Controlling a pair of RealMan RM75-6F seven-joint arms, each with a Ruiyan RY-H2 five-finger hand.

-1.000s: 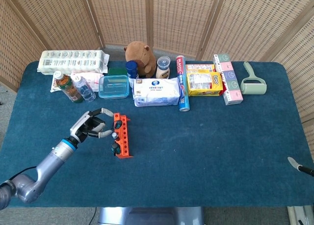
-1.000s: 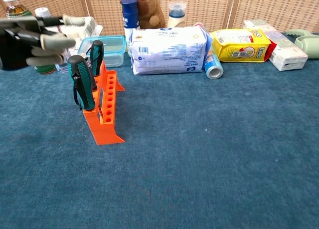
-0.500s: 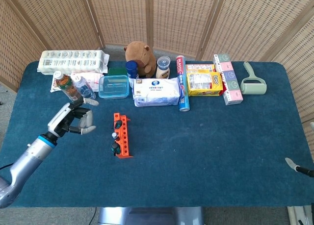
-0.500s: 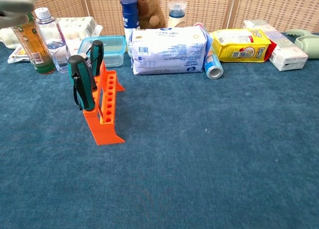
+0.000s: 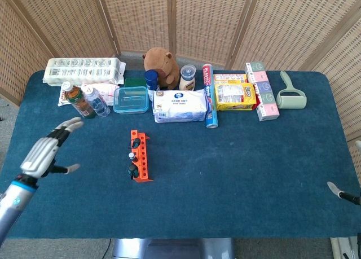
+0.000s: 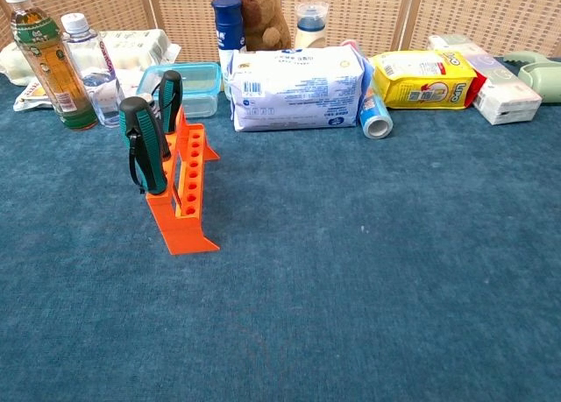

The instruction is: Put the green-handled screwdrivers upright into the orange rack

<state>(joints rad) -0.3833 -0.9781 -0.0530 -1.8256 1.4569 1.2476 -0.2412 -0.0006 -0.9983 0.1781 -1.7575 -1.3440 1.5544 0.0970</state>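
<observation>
Left robot hand withdrew, fingers splayed.

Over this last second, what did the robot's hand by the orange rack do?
The left hand drew back from the orange rack toward the table's left edge, fingers now spread and holding nothing. The green-handled screwdrivers stayed upright in the rack. The right hand barely moved at the far right edge.

woven wicker folding screen behind a blue-carpeted table
</observation>
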